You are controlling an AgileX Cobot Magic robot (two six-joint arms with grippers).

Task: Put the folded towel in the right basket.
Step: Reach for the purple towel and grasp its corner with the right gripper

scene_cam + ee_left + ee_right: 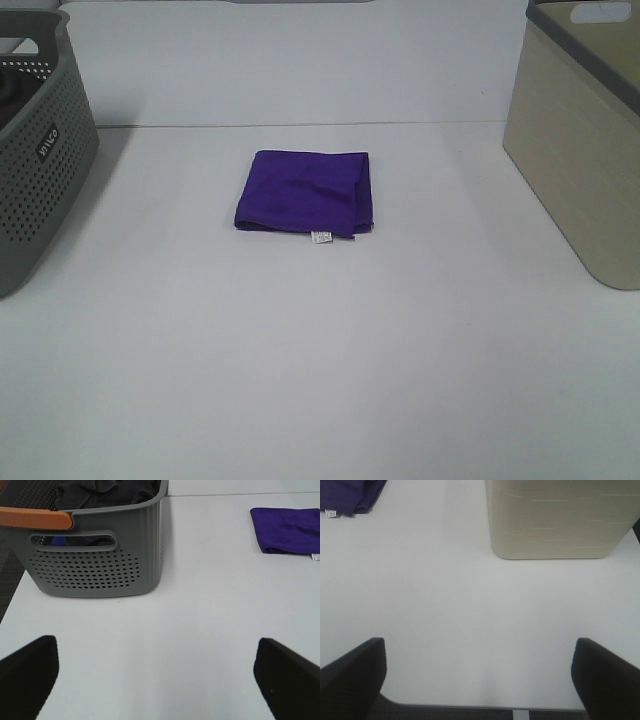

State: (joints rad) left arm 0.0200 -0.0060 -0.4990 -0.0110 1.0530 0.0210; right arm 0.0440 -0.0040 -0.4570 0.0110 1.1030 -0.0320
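Folded purple towel lay flat at centre of frame on white worktop, beige basket at right edge, well apart from it, grey basket at left edge, left claw spread wide and empty, right claw wide too, holding nothing

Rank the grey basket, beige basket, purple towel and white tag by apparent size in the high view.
1. Beige basket and grey basket: both cropped, too alike to rank.
2. Purple towel.
3. White tag.
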